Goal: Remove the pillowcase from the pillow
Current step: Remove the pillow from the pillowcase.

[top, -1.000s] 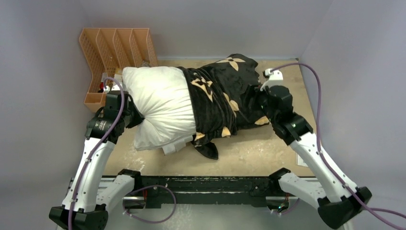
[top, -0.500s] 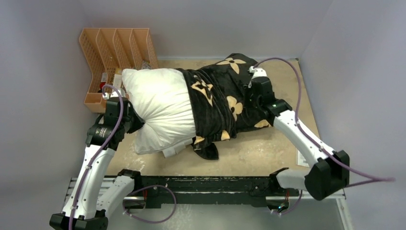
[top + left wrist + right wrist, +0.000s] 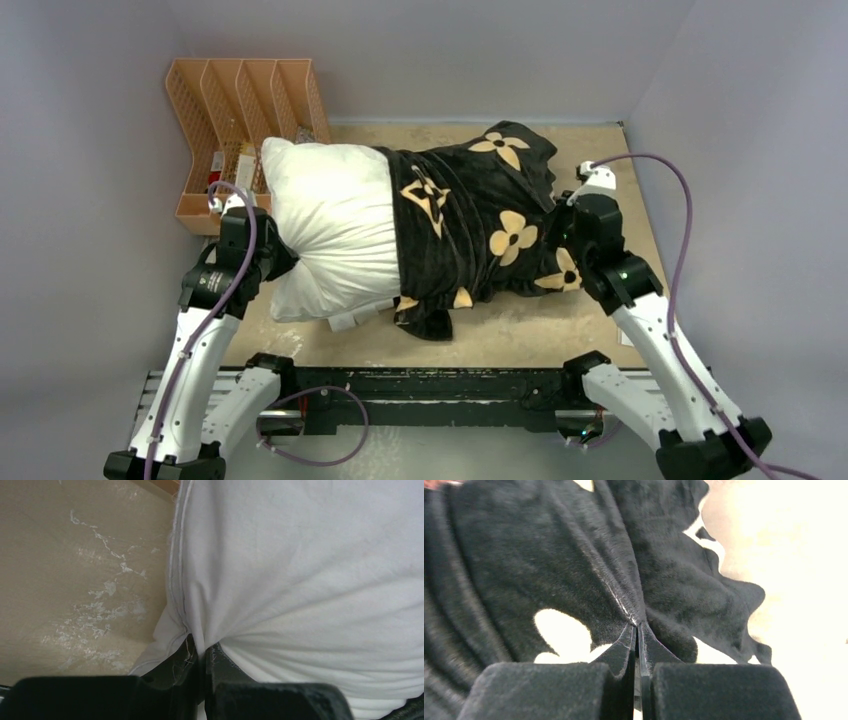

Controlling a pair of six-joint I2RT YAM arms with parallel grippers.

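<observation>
Right hand (image 3: pixel 638 626) is clenched on a ridge of the pillowcase (image 3: pixel 470 215) near the right edge of the desk (image 3: pixel 520 335). Left hand (image 3: pixel 201 655) is clenched on the seam of the pillow (image 3: pixel 335 225) by the left edge. Best, I judge, to draw the cover straight toward the right edge, low and steady, while the left holds firm. Both lie mid-desk, long axis running left edge to right edge. The cover's mouth faces left, with about half the pillow bare.
</observation>
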